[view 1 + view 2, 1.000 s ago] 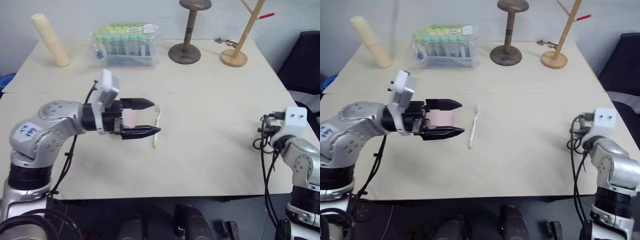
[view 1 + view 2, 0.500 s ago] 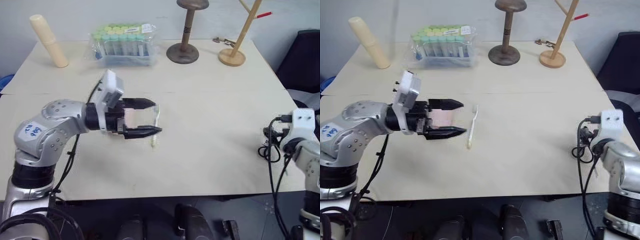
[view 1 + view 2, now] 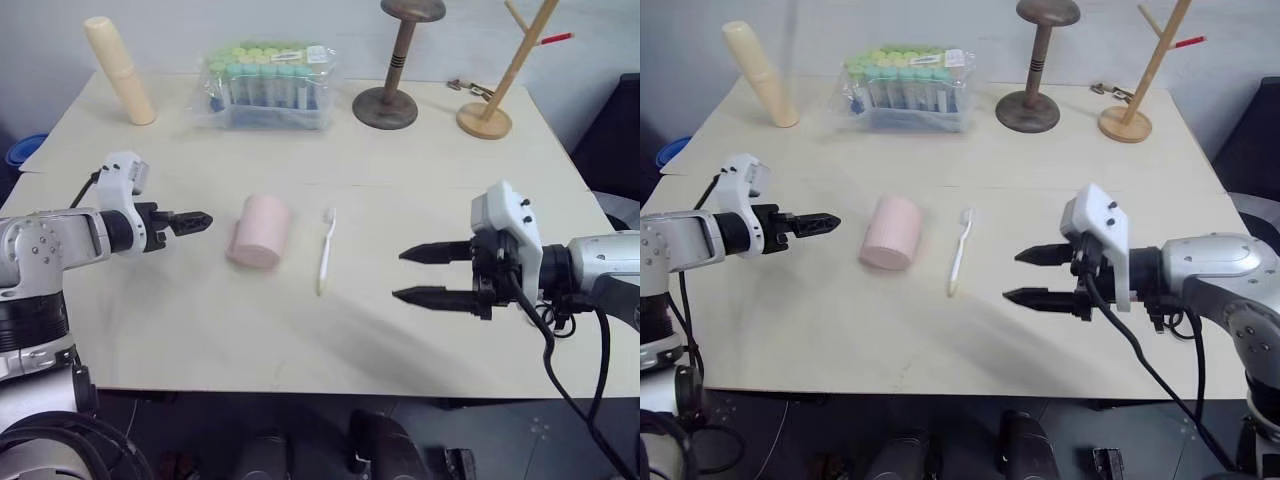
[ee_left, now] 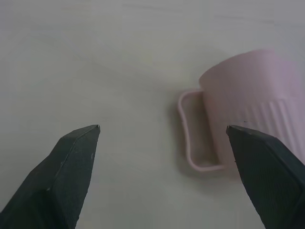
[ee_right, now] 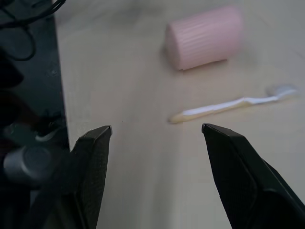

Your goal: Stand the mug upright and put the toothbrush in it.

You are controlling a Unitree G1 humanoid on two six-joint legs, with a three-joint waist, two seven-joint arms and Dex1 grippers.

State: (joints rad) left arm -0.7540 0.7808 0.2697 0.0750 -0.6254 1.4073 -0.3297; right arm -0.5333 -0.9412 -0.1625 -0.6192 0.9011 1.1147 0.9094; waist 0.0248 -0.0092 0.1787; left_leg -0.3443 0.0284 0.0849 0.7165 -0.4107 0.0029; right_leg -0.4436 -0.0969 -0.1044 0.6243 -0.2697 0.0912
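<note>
Between both spread, empty grippers (image 3: 201,221) (image 3: 418,274), mug (image 3: 259,231) and toothbrush (image 3: 325,250) lie mid-table.

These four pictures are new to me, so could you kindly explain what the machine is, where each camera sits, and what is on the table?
It is a humanoid robot with two arms, each ending in a two-fingered black gripper. Two pictures come from a stereo camera on its head, looking down over the table. The other two come from cameras on the wrists, looking along each gripper's fingers.

On the table a pink mug lies on its side, with a white toothbrush flat beside it, not touching it. At the far edge are a cream cylinder, a pack of tubes and two wooden stands.

The left gripper and the right gripper are both open and hold nothing.
</note>
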